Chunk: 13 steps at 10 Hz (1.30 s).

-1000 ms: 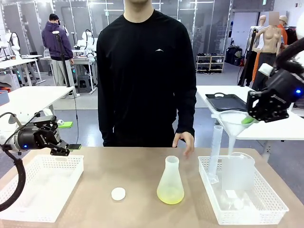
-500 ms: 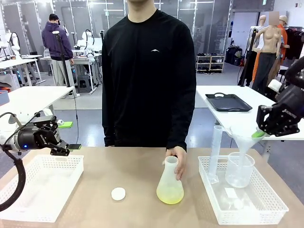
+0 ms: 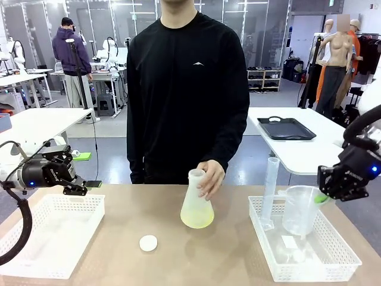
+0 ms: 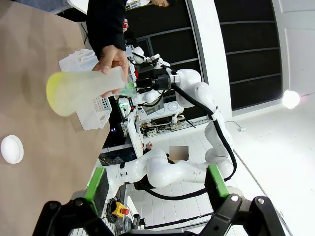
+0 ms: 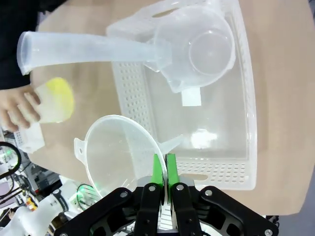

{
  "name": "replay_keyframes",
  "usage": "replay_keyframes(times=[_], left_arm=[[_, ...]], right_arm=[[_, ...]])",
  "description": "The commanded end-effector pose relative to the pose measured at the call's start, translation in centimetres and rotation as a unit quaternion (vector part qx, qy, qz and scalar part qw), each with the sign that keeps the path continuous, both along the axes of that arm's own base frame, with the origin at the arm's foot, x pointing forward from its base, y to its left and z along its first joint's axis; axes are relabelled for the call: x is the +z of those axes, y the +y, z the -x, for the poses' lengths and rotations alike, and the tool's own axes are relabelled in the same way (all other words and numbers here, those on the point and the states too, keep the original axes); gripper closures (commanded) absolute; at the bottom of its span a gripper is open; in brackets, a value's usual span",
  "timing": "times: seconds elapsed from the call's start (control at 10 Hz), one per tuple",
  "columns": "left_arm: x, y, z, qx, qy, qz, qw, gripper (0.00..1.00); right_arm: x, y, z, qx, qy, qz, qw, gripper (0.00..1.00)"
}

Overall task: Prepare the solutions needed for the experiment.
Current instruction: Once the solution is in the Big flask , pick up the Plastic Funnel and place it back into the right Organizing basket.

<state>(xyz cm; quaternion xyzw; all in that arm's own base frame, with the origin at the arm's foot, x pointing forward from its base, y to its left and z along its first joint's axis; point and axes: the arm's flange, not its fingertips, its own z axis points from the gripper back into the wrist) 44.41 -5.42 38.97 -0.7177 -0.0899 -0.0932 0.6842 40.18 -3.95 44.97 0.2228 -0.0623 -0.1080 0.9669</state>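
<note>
Front view gives the main picture: the person's hand (image 3: 209,177) grips the neck of a conical flask (image 3: 196,205) and holds it tilted, apparently lifted a little off the tabletop (image 3: 119,262), between its middle and its far edge. The solutions (image 3: 197,219) sit as a shallow pale yellow-green layer in the bottom of this flask. A white cap (image 3: 148,242) lies apart from it, toward the near edge.

The right gripper (image 5: 161,169) has its jaws pressed together on the rim tab of a clear funnel (image 5: 118,157) and carries it over the far side of the right basket (image 5: 246,123). A beaker (image 5: 202,46) and a measuring cylinder (image 5: 83,49) stand in this basket. I cannot tell whether the funnel's stem touches the beaker.

The left gripper (image 4: 156,184) hangs over the far edge of the left basket (image 3: 36,262), jaws fully apart, holding nothing.

As I judge it, the work is at a late stage. Some liquid is already in the flask, the funnel is being put back in the basket, the beaker and cylinder look empty, and the flask is uncapped. Putting the funnel down and closing the flask seem to be left.
</note>
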Motion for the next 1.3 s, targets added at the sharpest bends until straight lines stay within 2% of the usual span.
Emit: replay_keyframes(times=[0.0, 0.3, 0.4, 0.5, 0.6, 0.7, 0.8, 0.9, 1.0, 1.1, 1.2], left_arm=[[0.1, -0.1, 0.0, 0.000, -0.003, 0.003, 1.000, 0.00], [0.1, -0.1, 0.0, 0.000, -0.003, 0.003, 1.000, 0.00], [0.1, -0.1, 0.0, 0.000, -0.003, 0.003, 1.000, 0.00], [0.1, -0.1, 0.0, 0.000, -0.003, 0.003, 1.000, 0.00], [0.1, -0.1, 0.0, 0.000, -0.003, 0.003, 1.000, 0.00], [0.1, -0.1, 0.0, 0.000, -0.003, 0.003, 1.000, 0.00], [0.1, -0.1, 0.0, 0.000, -0.003, 0.003, 1.000, 0.00], [0.1, -0.1, 0.0, 0.000, -0.003, 0.003, 1.000, 0.00], [0.1, -0.1, 0.0, 0.000, -0.003, 0.003, 1.000, 0.00], [0.1, -0.1, 0.0, 0.000, -0.003, 0.003, 1.000, 0.00], [0.1, -0.1, 0.0, 0.000, -0.003, 0.003, 1.000, 0.00]], right_arm=[[-2.0, 0.1, -0.6, -0.009, 0.005, 0.012, 1.000, 1.00], [-3.9, 0.5, -1.3, -0.022, 0.016, 0.016, 1.000, 1.00], [-4.1, 0.6, -1.2, -0.023, 0.033, 0.020, 0.999, 1.00], [-4.4, 0.6, -1.2, -0.026, 0.047, 0.030, 0.998, 0.78], [-4.5, 0.7, -1.2, -0.023, 0.050, 0.032, 0.998, 0.78], [-4.5, 0.8, -1.2, -0.026, 0.047, 0.033, 0.998, 0.59], [-4.5, 0.9, -1.2, -0.026, 0.047, 0.034, 0.998, 0.73], [-4.6, 1.0, -1.2, -0.026, 0.046, 0.037, 0.998, 0.40], [-4.7, 1.1, -1.2, -0.026, 0.046, 0.044, 0.998, 0.54], [-4.6, 1.3, -1.4, -0.025, 0.038, 0.041, 0.998, 0.20], [-4.8, 0.7, -1.0, -0.013, 0.041, 0.024, 0.999, 0.20]])
